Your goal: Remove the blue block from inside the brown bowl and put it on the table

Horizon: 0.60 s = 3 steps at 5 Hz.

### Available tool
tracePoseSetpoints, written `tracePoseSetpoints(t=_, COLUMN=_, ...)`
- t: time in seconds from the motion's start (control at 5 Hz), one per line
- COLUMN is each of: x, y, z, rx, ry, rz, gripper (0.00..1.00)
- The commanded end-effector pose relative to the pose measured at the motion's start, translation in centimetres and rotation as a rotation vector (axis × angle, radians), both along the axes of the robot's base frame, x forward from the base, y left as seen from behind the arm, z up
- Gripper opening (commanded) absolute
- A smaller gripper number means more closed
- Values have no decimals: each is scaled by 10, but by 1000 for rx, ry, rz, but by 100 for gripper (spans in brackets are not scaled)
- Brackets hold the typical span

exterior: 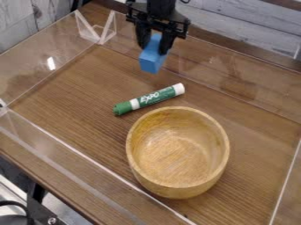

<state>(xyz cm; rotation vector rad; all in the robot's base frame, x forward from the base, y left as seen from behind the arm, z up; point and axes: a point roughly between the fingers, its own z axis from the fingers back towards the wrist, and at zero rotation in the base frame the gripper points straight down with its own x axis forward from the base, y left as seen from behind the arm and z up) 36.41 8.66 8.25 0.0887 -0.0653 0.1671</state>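
Observation:
The blue block (152, 54) hangs upright between my gripper's fingers at the back of the table (70, 97), its lower end close to or touching the tabletop; I cannot tell which. My gripper (154, 42) points straight down and is shut on the block's upper part. The brown bowl (178, 150) stands at the front right with nothing inside, well apart from the gripper.
A green-and-white marker (150, 98) lies slanted between the block and the bowl. Low clear acrylic walls (47, 141) edge the table on the left, front and right. A clear acrylic stand (91, 32) sits at the back left.

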Motion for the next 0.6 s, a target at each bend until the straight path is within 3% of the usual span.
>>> tracePoseSetpoints(t=0.0, x=3, y=5, z=37, rx=31, ry=-100, rz=8, gripper=0)
tracePoseSetpoints(t=0.4, x=3, y=5, z=40, rx=35, ry=-106, rz=9, gripper=0)
